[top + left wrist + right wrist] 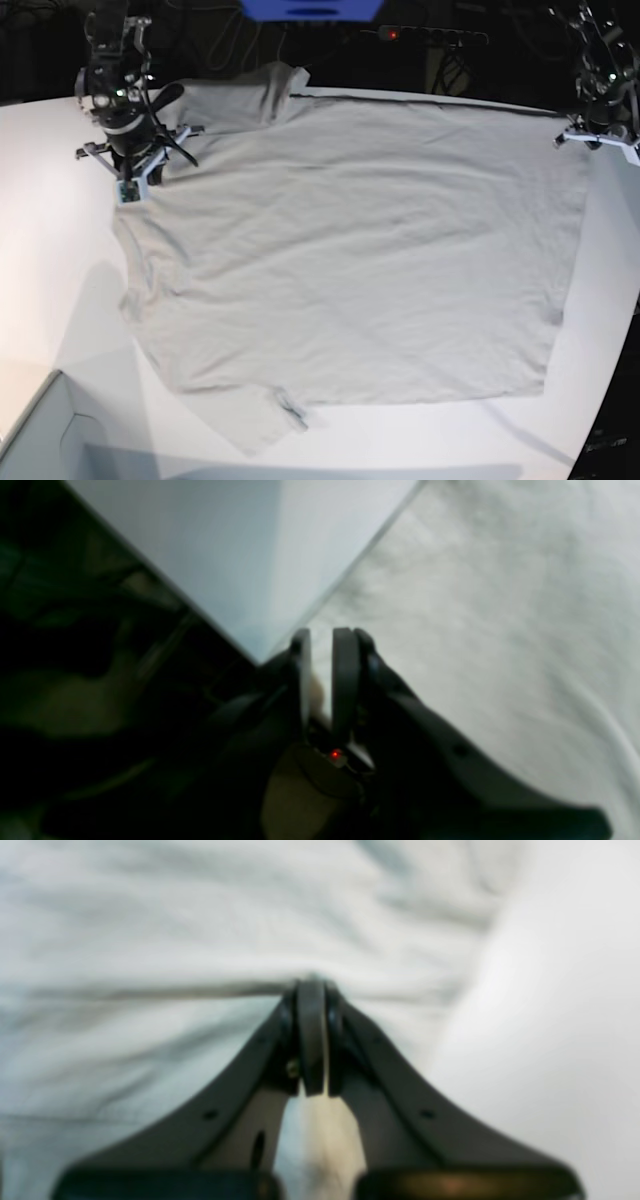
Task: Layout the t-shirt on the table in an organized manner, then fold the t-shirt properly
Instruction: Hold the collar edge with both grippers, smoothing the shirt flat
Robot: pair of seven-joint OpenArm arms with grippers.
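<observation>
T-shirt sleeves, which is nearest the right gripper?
The far sleeve at the table's back edge, beside the right gripper; the near sleeve lies at the front.

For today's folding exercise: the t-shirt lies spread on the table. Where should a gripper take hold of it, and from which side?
Grip the near hem corner of the t-shirt, coming in from the table edge. The cloth lies flat there with a free border, so a gripper can probably slide under and pinch one layer.

Both wrist views blurred. Left end effector (pixel 320 640) contact with t-shirt (pixel 475 605) not resolvable. Counter (pixel 40 230) cropped left, right. Dark background (pixel 75 655) unreadable.
</observation>
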